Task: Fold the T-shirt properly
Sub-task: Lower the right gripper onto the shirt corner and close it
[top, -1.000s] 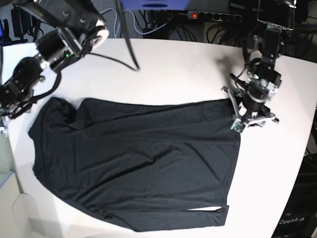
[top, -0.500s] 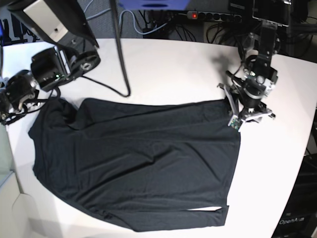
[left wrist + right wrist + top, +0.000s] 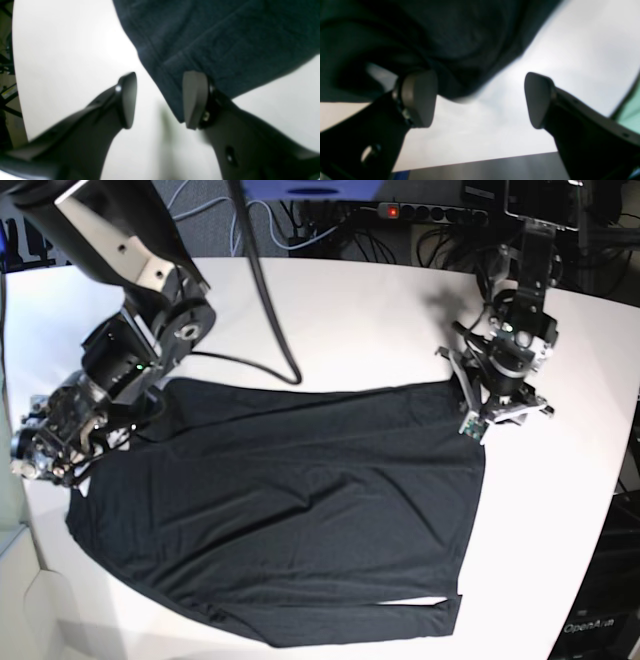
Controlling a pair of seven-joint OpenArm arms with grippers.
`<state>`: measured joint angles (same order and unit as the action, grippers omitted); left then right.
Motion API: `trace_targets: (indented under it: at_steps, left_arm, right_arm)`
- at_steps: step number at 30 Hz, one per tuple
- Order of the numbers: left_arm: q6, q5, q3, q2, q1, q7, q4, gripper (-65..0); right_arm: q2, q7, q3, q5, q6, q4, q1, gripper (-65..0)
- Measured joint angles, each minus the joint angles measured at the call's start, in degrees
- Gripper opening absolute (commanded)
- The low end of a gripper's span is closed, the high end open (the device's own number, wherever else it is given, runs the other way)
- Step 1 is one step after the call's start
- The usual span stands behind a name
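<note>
Right pincer (image 3: 45, 455) swung down over T-shirt (image 3: 290, 510) left edge.

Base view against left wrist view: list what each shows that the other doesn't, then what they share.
Only the base view: the whole T-shirt spread flat, the right gripper at its far end, and a power strip behind the table.
Only the left wrist view: a close-up of the shirt's corner edge between the parted jaws.
Both: the left gripper at the shirt's corner, and dark fabric on the white table.
</note>
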<state>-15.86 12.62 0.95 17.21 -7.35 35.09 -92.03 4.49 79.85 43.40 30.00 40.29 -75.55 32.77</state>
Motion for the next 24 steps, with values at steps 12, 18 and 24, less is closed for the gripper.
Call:
trace_targets:
  at_steps: [12,18,24]
  left_arm:
    - [0.0,-0.2,0.0,-0.3,-0.1,-1.0,1.9,-36.2]
    - [0.0,-0.2,0.0,-1.2,0.0,-1.1,2.0,-36.2]
    - [0.0,0.1,0.0,-1.2,0.0,-1.0,2.0,-36.2]
  right_arm:
    - [3.6,0.1,-2.1,0.0,0.0,-15.3,-1.7,-11.5]
    - [3.2,0.3,6.0,-6.3,0.0,-14.9,-3.5,-11.5]
    - [3.3,0.3,5.7,-13.7,0.0,-14.9,-6.2,-11.5]
